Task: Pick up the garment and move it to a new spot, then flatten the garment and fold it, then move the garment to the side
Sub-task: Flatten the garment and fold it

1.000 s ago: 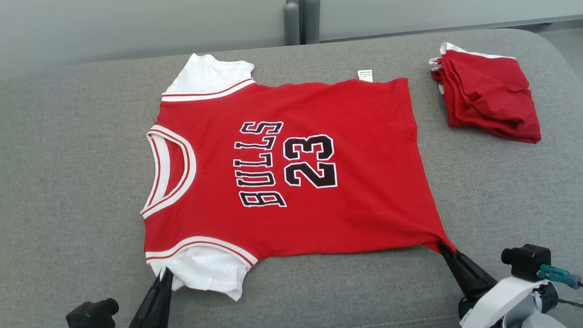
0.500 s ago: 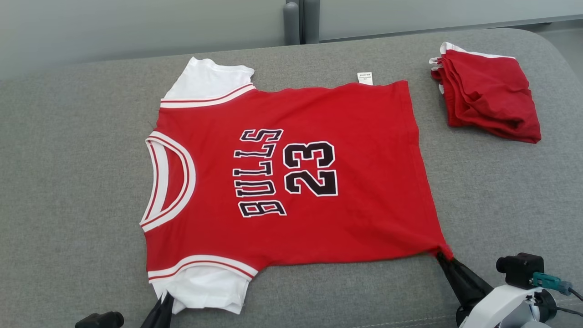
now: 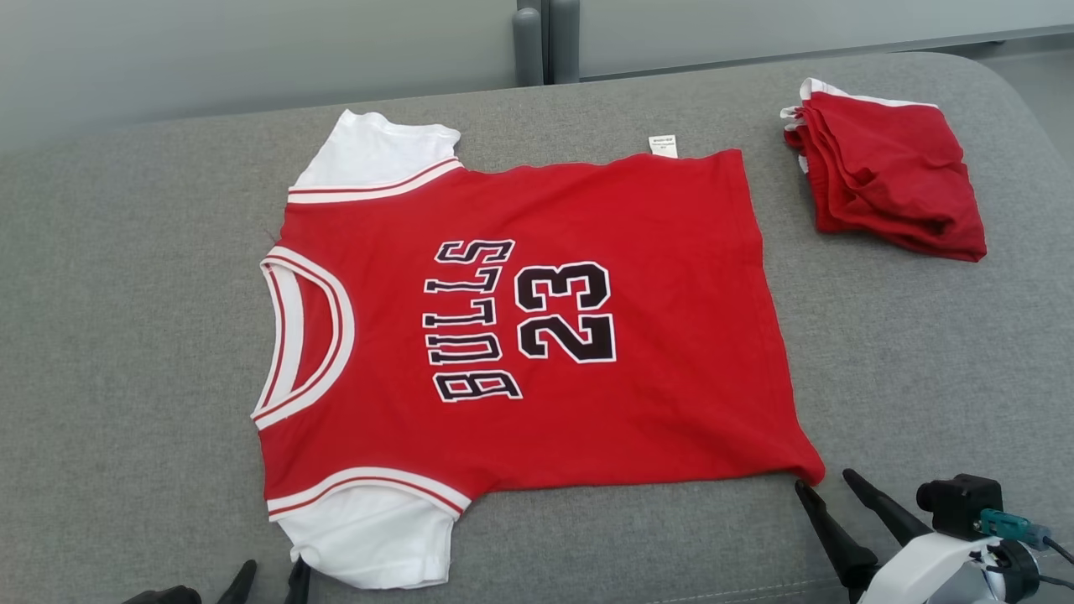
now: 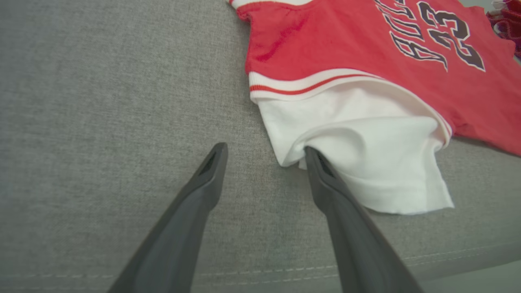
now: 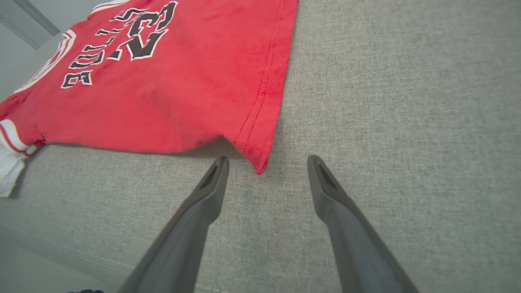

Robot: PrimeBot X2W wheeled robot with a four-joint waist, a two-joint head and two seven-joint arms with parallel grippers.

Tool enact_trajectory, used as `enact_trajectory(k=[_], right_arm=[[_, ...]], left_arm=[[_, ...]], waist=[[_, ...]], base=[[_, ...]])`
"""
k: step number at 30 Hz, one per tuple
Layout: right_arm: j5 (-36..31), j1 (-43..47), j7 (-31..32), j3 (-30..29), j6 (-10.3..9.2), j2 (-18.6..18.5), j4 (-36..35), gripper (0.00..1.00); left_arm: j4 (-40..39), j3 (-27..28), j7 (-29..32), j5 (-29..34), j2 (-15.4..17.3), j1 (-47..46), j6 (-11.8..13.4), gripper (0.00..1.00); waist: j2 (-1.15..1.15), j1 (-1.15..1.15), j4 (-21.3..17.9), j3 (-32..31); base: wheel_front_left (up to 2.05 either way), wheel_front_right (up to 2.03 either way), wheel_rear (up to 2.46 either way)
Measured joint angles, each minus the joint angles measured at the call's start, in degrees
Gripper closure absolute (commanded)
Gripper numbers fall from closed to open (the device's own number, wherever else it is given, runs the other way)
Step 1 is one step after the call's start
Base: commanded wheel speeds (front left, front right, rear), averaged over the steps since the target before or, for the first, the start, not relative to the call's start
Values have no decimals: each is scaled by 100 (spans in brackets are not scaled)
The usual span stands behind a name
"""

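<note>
Grippers, two: left gripper (image 3: 273,564) mostly cut off at the head view's bottom edge, fingers apart, one tip seemingly touching the white sleeve (image 4: 366,154); right gripper (image 3: 824,479) spread and empty, hem corner (image 5: 256,156) just beyond its tips. Jersey (image 3: 537,335), one, flat and print-up on grey cushion (image 3: 126,335), long axis running from left gripper to right, collar leftward, hem rightward. Folded red pile (image 3: 889,176), one, well beyond the right gripper.
</note>
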Motion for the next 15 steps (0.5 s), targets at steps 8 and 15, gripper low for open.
enact_trajectory(k=[8,15], right_arm=[[-148,53,1,-240,-144,-152,27,0],[-349,51,0,-487,-256,-371,-183,0]], left_arm=[[-15,103,-110,86,120,1,30,0],[-156,285,-119,100,283,49,159,0]], waist=[[0,0,1,-168],[0,0,5,-366]], base=[[0,0,0],[0,0,0]])
